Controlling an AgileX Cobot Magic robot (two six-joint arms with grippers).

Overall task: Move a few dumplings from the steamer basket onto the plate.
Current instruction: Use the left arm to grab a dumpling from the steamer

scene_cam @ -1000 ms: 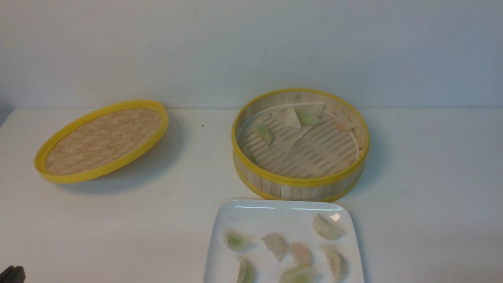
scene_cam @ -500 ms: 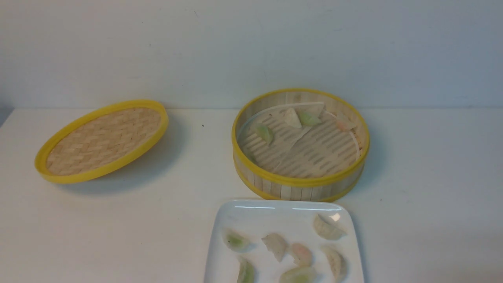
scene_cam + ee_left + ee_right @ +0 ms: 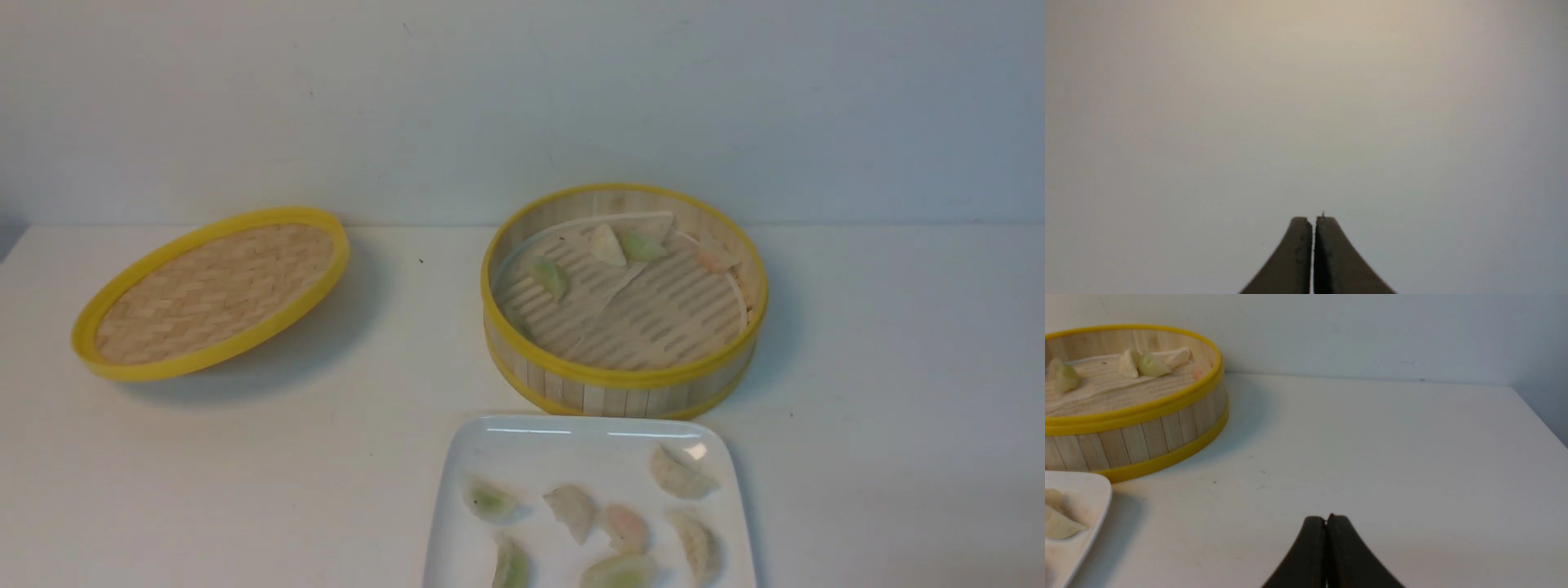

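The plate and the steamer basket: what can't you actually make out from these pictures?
- Front view: the plate is cut off by the bottom edge, so its dumplings cannot be fully counted.
- Front view: the near wall of the steamer basket hides the floor just behind it.
- Right wrist view: the picture's edge cuts off most of the plate and part of the basket.
- Left wrist view: only the shut left end effector against a blank pale surface.
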